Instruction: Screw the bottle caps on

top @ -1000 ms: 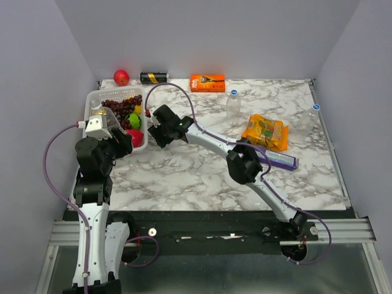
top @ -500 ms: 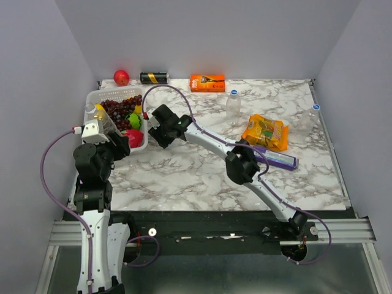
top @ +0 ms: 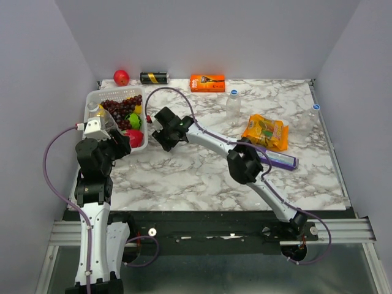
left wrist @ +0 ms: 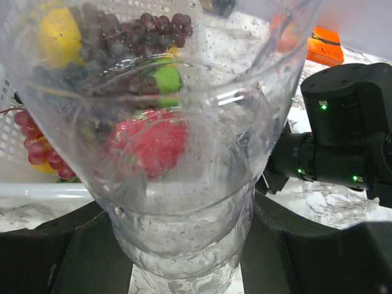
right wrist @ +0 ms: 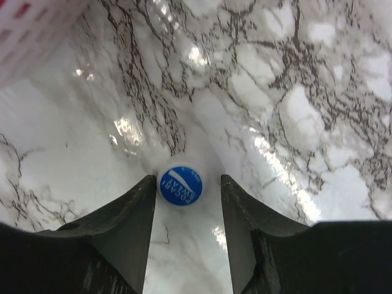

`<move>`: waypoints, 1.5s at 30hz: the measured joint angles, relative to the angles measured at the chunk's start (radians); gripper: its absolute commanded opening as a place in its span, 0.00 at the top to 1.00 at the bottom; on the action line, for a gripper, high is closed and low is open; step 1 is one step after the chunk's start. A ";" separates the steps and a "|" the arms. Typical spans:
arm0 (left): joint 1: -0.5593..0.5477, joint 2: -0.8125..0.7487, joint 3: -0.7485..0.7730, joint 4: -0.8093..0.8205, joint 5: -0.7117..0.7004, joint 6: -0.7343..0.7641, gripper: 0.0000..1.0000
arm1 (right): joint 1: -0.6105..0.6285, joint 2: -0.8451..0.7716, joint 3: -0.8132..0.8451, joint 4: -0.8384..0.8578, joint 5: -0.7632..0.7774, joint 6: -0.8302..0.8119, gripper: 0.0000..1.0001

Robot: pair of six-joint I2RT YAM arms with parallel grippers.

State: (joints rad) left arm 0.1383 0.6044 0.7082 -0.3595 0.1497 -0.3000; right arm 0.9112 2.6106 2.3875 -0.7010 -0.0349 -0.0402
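Observation:
My left gripper [top: 116,139] is shut on a clear bottle [top: 105,120], held in front of the white basket; the bottle [left wrist: 184,184] fills the left wrist view between the black fingers [left wrist: 306,257]. Its neck shows over the basket's left side. My right gripper [top: 160,136] is closing and low over the marble, next to the basket. In the right wrist view a blue cap [right wrist: 180,185] lies flat on the table between the open fingers [right wrist: 131,220], touching the left one. Two more clear bottles with blue caps stand at the back middle [top: 233,109] and far right [top: 311,117].
A white basket [top: 92,98] of grapes and fruit stands at the back left. A red apple [top: 121,77], a black-and-gold can [top: 154,78] and an orange box [top: 207,82] line the back wall. A yellow snack bag [top: 265,131] and a purple box [top: 282,160] lie right.
The left arm swayed slightly left and came back, still holding the bottle. The right gripper shifted a little towards the near right and is closing on the cap.

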 measured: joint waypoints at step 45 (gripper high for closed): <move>-0.014 0.251 0.015 0.183 0.447 0.029 0.73 | -0.174 -0.772 -1.182 0.110 -0.201 -0.297 0.18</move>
State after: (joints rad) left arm 0.1242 0.8555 0.7235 -0.1761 0.5972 -0.2710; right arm 0.7372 1.8381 1.2053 -0.5907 -0.2363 -0.3370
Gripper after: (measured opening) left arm 0.643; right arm 0.839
